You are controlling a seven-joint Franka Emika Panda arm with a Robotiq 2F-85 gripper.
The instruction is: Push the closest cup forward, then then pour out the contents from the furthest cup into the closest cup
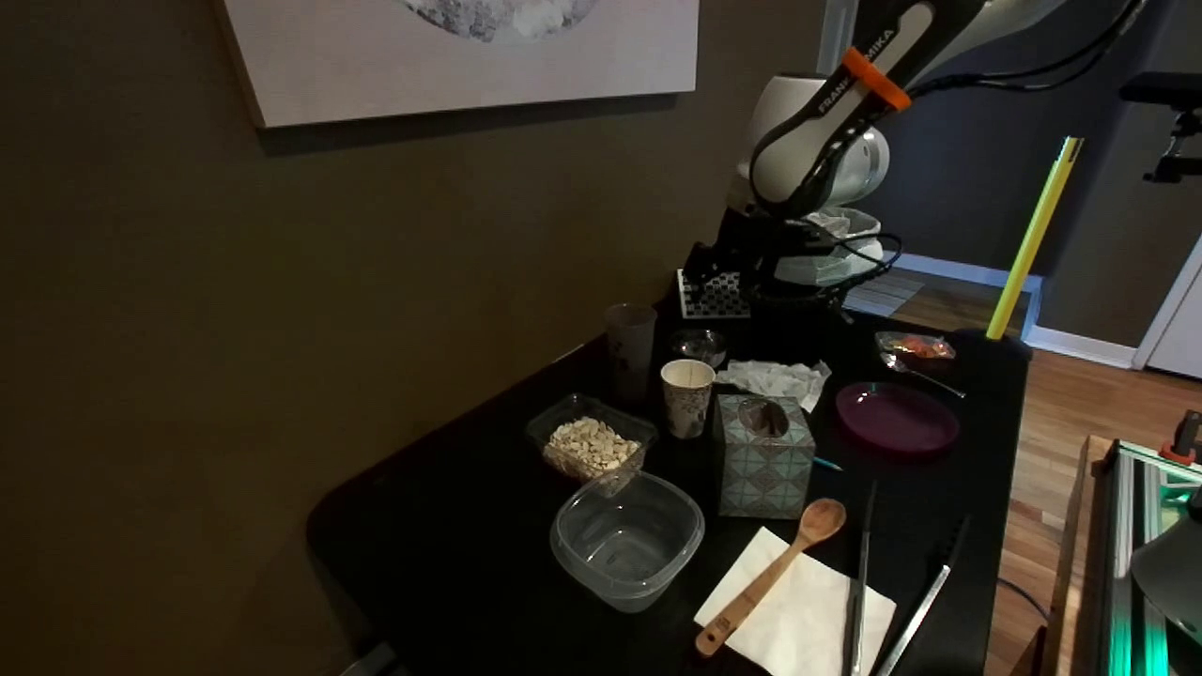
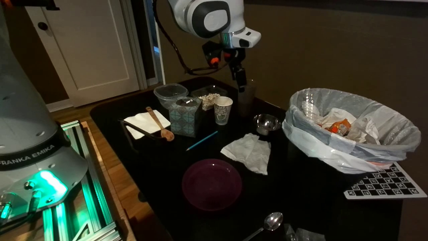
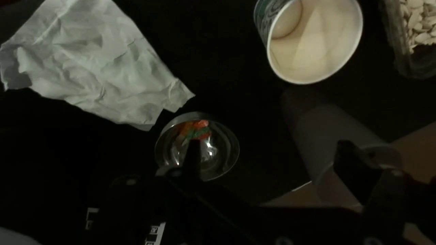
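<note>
The tall cup (image 1: pixel 631 355) stands upright on the worktop (image 1: pixel 470 563), close to the wall (image 1: pixel 423 282), near the paper cup (image 1: pixel 687 408). The claw (image 3: pixel 269 147) is spread wide, near the tall cup's top. In the wrist view the cup lies behind one finger (image 3: pixel 356 172), not midway; it's too dark to tell if they touch. The claw probably must shift that way.

White arm (image 2: pixel 214 20) aloft, black fingers (image 3: pixel 356 173) downward and wide apart.
</note>
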